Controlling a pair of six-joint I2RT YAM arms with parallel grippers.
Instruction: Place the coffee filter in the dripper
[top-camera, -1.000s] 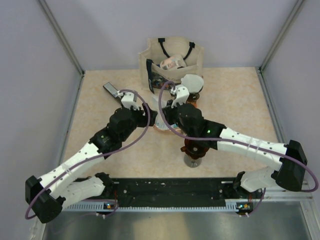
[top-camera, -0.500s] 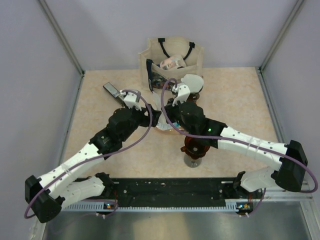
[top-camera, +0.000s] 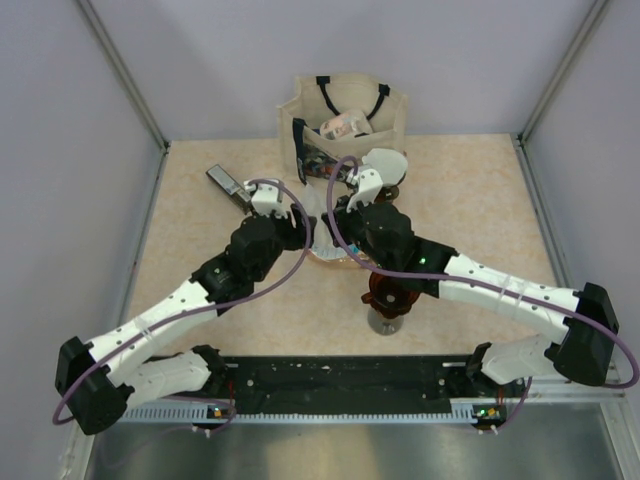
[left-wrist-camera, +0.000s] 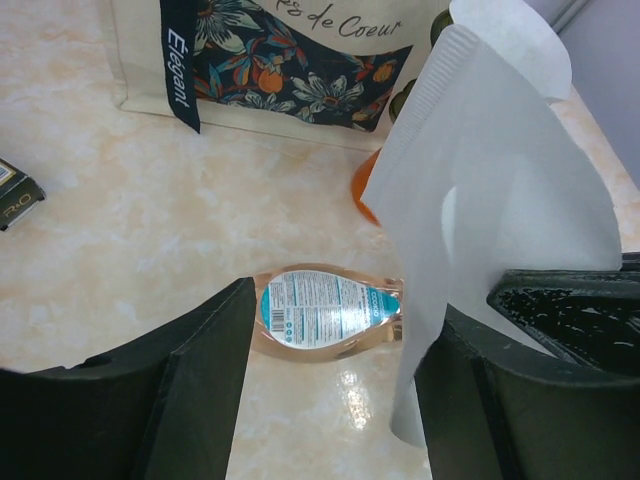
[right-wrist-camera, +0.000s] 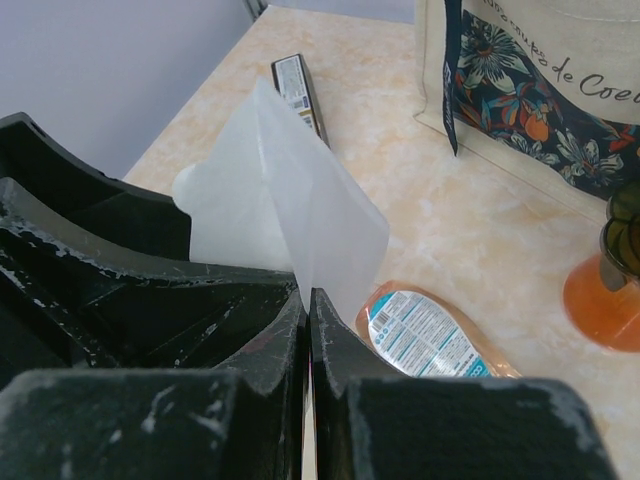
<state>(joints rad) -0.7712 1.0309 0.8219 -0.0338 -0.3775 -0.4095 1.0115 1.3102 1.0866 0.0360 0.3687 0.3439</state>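
Change: the left arm has barely moved in front of the cream fabric tote bag with the floral print (left-wrist-camera: 300, 70). The left gripper (left-wrist-camera: 340, 312) still sits right beside the right gripper (right-wrist-camera: 307, 300).
Left fingers: wide apart and gripping nothing. The white paper coffee filter (left-wrist-camera: 500, 200) stands against the inner face of one finger.
Right fingers: pressed fully together, pinching the filter's lower edge.
Filter: in the air just in front of the bag, upright and partly fanned, above a clear amber pouch with a teal label (left-wrist-camera: 325, 310).
Meaning: looks like a hand-over or a spreading of the cone. Placement is not yet begun.
Dripper: the dark brown dripper (top-camera: 390, 292) is well in front of the bag, under the right forearm.
Edges: the bag's wall is near and an orange vessel (right-wrist-camera: 600, 300) stands beside it. The filter's free edge is floppy.
Room: bare beige marbled tabletop (left-wrist-camera: 150, 220) lies left of the bag. The way back to the dripper is crowded by both arms.
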